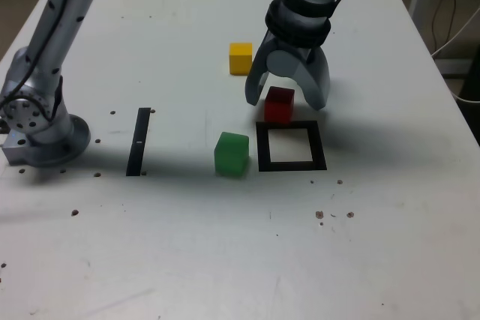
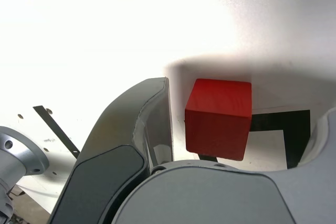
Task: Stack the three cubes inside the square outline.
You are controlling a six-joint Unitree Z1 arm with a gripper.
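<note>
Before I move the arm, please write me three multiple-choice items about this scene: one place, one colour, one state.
1. In the exterior view, the green cube is:
A) left of the square outline
B) inside it
C) right of it

2. The cube between the gripper's fingers is:
A) green
B) red
C) yellow

3. The gripper is:
A) fully shut
B) open

1 A: white table separates them.
2 B: red faces show in both views.
3 B: its fingers stand wide apart.

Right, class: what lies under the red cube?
The near part of the red cube overlaps the black square outline in the wrist view; whatever its base covers is hidden.
</note>
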